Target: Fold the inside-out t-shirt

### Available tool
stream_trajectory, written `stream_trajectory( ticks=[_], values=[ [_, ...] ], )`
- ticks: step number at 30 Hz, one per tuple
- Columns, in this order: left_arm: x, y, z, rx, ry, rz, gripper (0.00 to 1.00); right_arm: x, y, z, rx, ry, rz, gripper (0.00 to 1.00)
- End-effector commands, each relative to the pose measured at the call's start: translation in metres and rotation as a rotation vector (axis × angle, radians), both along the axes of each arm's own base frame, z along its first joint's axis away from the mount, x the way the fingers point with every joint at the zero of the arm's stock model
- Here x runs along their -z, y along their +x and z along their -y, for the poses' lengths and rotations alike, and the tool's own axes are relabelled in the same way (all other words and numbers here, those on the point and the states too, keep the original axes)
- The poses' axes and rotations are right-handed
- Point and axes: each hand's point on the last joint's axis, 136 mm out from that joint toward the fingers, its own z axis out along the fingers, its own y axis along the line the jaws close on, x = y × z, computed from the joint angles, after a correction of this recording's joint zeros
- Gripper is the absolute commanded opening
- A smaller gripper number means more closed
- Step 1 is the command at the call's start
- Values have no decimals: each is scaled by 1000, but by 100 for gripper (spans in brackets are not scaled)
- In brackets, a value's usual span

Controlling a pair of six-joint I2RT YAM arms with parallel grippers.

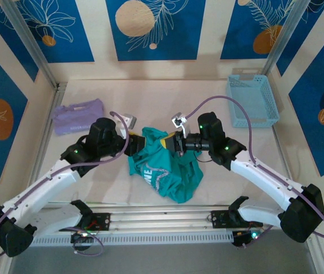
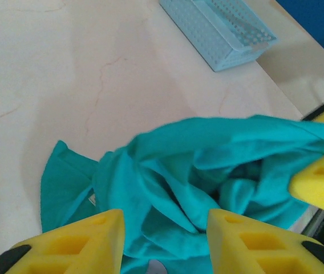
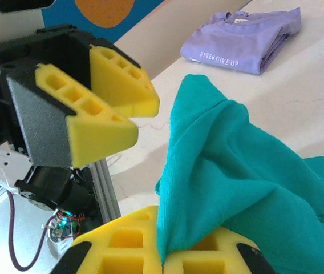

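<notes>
The inside-out t-shirt is a crumpled teal heap in the middle of the table, partly lifted between the two arms. My right gripper is shut on a raised fold of it. In the right wrist view the cloth is pinched between the closed yellow pads. My left gripper faces it from the left with its jaws apart. From the left wrist, bunched fabric lies beyond the open fingers, not clamped. The left gripper also stands open in the right wrist view.
A folded lavender garment lies at the back left of the table. A light blue plastic basket stands at the back right. An aluminium rail runs along the near edge between the arm bases.
</notes>
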Motion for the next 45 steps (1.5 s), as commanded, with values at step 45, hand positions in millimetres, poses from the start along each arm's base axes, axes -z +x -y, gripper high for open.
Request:
stream_trajectory(
  ticks=[45],
  values=[
    [-97, -19, 23, 245, -476, -107, 0, 14, 39, 31, 230, -297, 106, 12]
  ],
)
